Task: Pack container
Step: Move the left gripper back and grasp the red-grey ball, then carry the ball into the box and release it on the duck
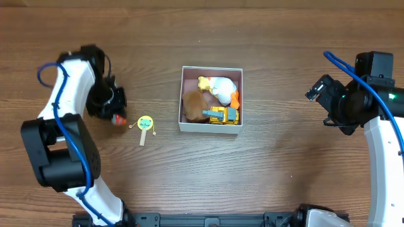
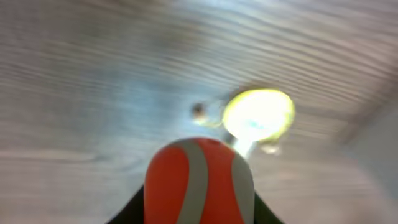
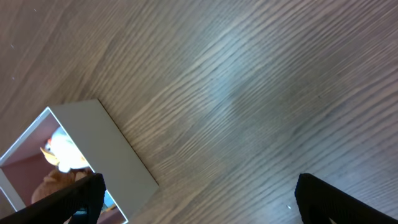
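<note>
The container [image 1: 208, 128] sits just right of the middle of the overhead frame, square to the table [image 1: 284, 176], with its white walls upright and its pinkish floor mostly covered. Three toys lie in it: a white-and-yellow plush duck [image 1: 221, 85] in the upper right part, a brown plush [image 1: 192, 103] along the left side, and a yellow toy truck [image 1: 222, 115] against the lower wall, touching the brown plush.

At the left of the overhead frame, the left tool [image 1: 112, 115] is down near the table, well apart from the container. An orange-and-grey toy [image 2: 199, 180] shows at its tip. The left wrist view is blurred, but dark fingers flank the toy at the bottom edge, so the tool seems to be closed on it. Just to the right of that tool lies a round yellow paddle toy [image 1: 146, 123] with a pale stick pointing toward the lower edge of the frame. It lies between the left tool and the container.

The right tool [image 3: 208, 198] is at the right of the overhead frame, well clear of the container. Its fingers stand wide apart in the lower corners of the right wrist view, with nothing between them. A corner of the container shows at that view's lower left.
</note>
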Controlling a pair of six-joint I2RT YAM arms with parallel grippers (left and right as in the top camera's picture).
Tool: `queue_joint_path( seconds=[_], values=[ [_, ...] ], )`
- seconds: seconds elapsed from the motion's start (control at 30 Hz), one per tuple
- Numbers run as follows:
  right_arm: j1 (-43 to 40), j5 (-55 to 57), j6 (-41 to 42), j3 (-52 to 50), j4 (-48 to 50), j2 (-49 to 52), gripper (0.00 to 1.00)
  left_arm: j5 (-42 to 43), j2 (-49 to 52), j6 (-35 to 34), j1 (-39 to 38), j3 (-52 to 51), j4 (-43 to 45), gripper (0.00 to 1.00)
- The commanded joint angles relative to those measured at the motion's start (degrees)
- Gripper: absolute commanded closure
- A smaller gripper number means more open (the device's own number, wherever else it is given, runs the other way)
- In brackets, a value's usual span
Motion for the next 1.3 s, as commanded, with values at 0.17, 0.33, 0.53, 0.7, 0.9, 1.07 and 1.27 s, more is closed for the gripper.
queue_joint_path(
  seconds=[0.17,0.33,0.53,0.7,0.9,1.07,1.27],
  values=[
    [-0.2,0.3,-0.1,0.8,0.3,0.0,0.0,6.2,-2.4,12.1,-19.7,26.9,-3.4,0.62],
    [-0.2,0.3,-0.1,0.8,0.2,0.0,0.0,-1.7,-0.8,12.0,-30.9,25.5,5.5,0.53],
    [-0.2,0.3,-0.1,0.8,-0.2,0.0,0.0,-5.4,7.5,8.3,-35.6,24.7,12.3,0.51],
    [-0.2,0.3,-0.1,0.8,-0.4,0.0,0.0,-4.5,12.7,7.5,-35.5,24.7,13.1,0.49],
    [-0.2,0.3,-0.2,0.8,-0.8,0.0,0.0,-9.8,13.9,6.7,-35.5,25.2,12.6,0.2],
    [-0.2,0.3,-0.2,0.8,-0.9,0.0,0.0,-10.5,13.6,6.6,-35.5,27.8,10.1,0.07],
    [-0.2,0.3,-0.2,0.8,-0.9,0.0,0.0,-5.6,12.7,6.3,-35.7,31.3,7.6,0.45]
  ],
)
